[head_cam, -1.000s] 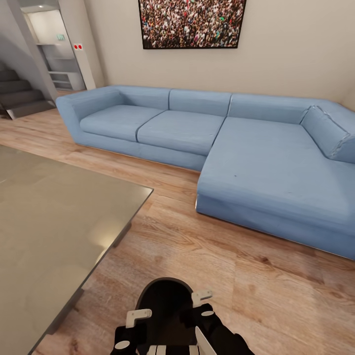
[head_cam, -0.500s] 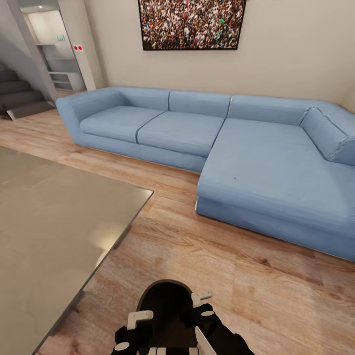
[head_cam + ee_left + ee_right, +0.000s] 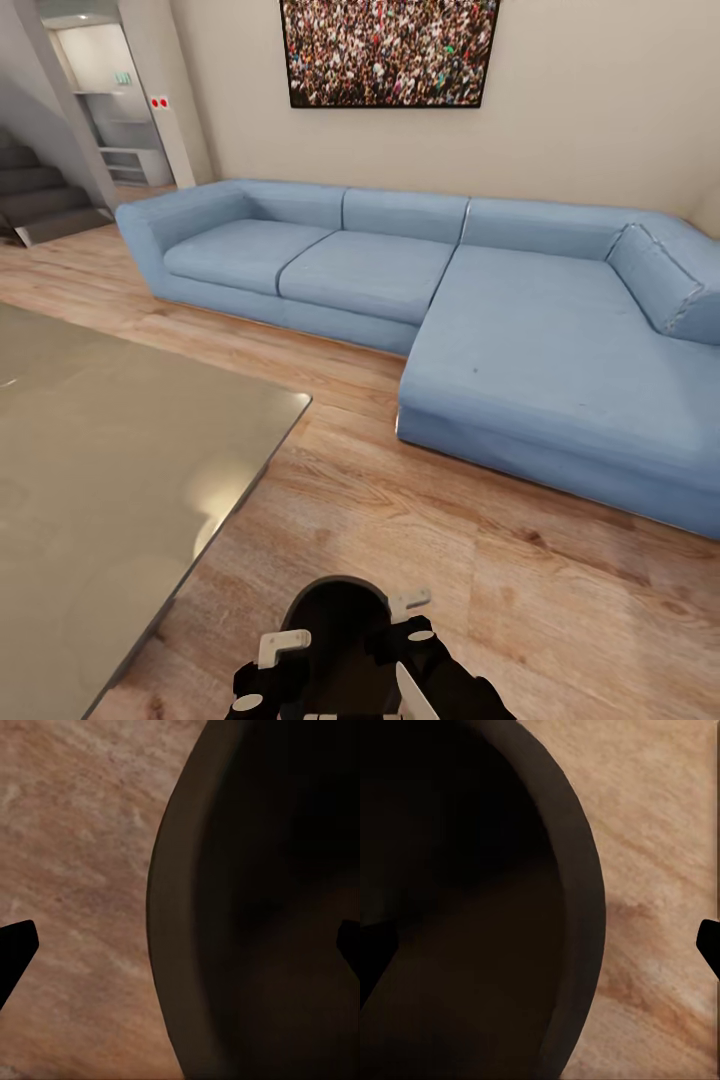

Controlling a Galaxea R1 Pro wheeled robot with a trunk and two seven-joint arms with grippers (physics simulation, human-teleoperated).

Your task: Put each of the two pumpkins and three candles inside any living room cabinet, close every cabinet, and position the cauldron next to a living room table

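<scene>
The black cauldron (image 3: 335, 630) sits low at the bottom of the head view, over the wooden floor just off the near corner of the glossy grey-beige table (image 3: 90, 480). My left gripper (image 3: 270, 665) is at its left rim and my right gripper (image 3: 415, 620) at its right rim. In the left wrist view the cauldron (image 3: 255, 915) wall runs between the widely spread fingers of the left gripper (image 3: 180, 949). The right wrist view shows the cauldron (image 3: 457, 907) rim between the spread fingers of the right gripper (image 3: 544, 945). Pumpkins, candles and the cabinet are out of view.
A long blue corner sofa (image 3: 480, 300) spans the far side, under a framed crowd picture (image 3: 390, 50). Dark stairs (image 3: 40, 190) and a white shelf unit (image 3: 125, 150) stand at the back left. Wooden floor (image 3: 420, 520) lies between table and sofa.
The whole picture has drifted slightly, so the camera moved. The cauldron sits a little lower in view. Both grippers keep their places at its rim.
</scene>
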